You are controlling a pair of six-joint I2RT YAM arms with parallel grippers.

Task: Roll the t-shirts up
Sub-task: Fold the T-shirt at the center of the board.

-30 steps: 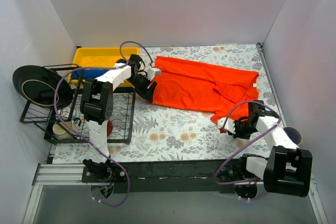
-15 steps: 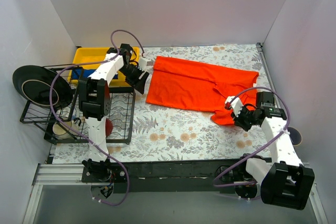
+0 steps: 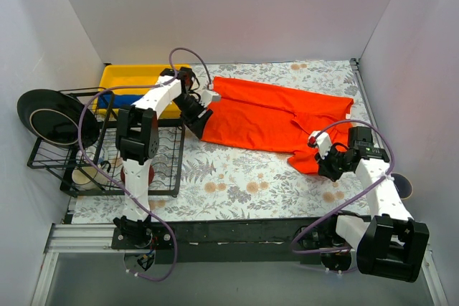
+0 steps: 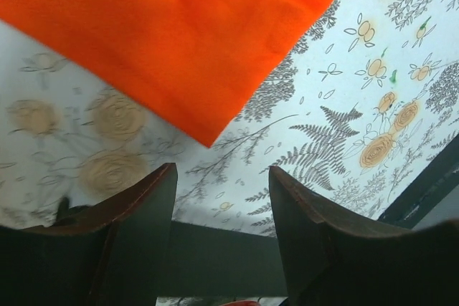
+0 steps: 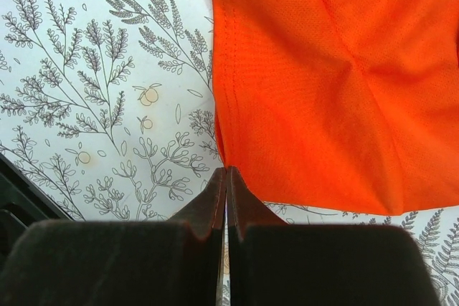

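The orange-red t-shirt [image 3: 276, 116] lies spread flat across the back of the floral table. My left gripper [image 3: 196, 120] is at its near-left corner. In the left wrist view that gripper [image 4: 222, 184] is open and empty, with the shirt's corner [image 4: 179, 55] just ahead of the fingertips. My right gripper [image 3: 324, 164] is at the shirt's near-right flap. In the right wrist view its jaws [image 5: 226, 171] are pressed together on the edge of the shirt's hem [image 5: 315, 84]. A royal blue t-shirt [image 3: 123, 98] lies in the yellow bin.
The yellow bin [image 3: 136, 75] stands at the back left. A black wire rack [image 3: 100, 159] with a black dish [image 3: 50, 116] and a cup [image 3: 84, 175] stands on the left. A red bowl [image 3: 148, 174] sits under the left arm. A cup [image 3: 406, 185] is near the right wall.
My left gripper swung left off the shirt, then came back to its near-left corner. My right arm moved up and back to the shirt's near-right flap.
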